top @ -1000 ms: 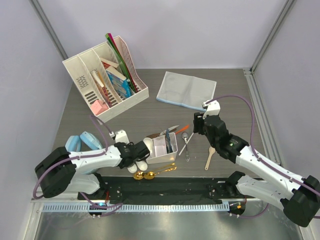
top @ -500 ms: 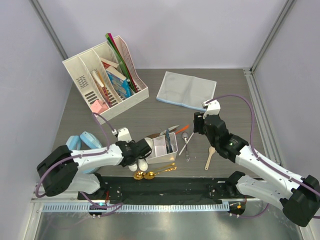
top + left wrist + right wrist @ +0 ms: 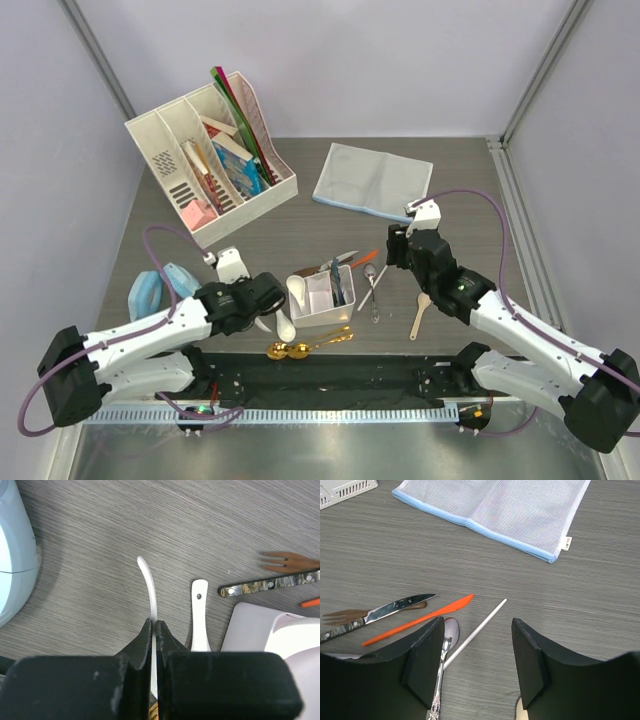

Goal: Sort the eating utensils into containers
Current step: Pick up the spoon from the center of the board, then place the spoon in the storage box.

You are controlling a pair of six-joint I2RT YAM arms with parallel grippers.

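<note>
Nearest me, two gold spoons (image 3: pixel 288 350) lie at the table's 6 o'clock edge, handles trailing toward 2 o'clock. Just beyond, the left gripper (image 3: pixel 154 630) has its jaws pressed onto the thin handle of a white spoon (image 3: pixel 149 587). That spoon's long axis runs 6 to 12, and its handle tip curls toward 11. The left wrist camera shows that pinch up close, and from overhead part of the spoon shows sticking out from the gripper. A second white spoon (image 3: pixel 199 615) lies just beside it at 3 o'clock, parallel, with the holed handle end toward 12. Next to that stands the white box (image 3: pixel 349 292). A third white spoon's bowl (image 3: pixel 297 288) leans at the box's 9 o'clock side, and a blue-handled piece (image 3: pixel 337 285) lies lengthwise in its 3 o'clock compartment. I can't make out what is in the middle. At 3 o'clock from the box a silver spoon (image 3: pixel 451 630) and a thin pale rod (image 3: pixel 475 632) cross. A wooden spoon (image 3: pixel 419 318) lies further right, its bowl toward 12. The right gripper (image 3: pixel 477 645) hangs over these with its jaws spread wide and nothing between them. Its camera picks out an orange knife (image 3: pixel 420 622), a steel knife (image 3: pixel 395 605) with a mottled handle, and a wooden fork (image 3: pixel 340 615), all of which the overhead view half hides behind the box. Farther off at 1 o'clock lies a blue-edged mesh cloth (image 3: pixel 372 180). At 11 o'clock stands a file rack (image 3: pixel 170 175) with books.
</note>
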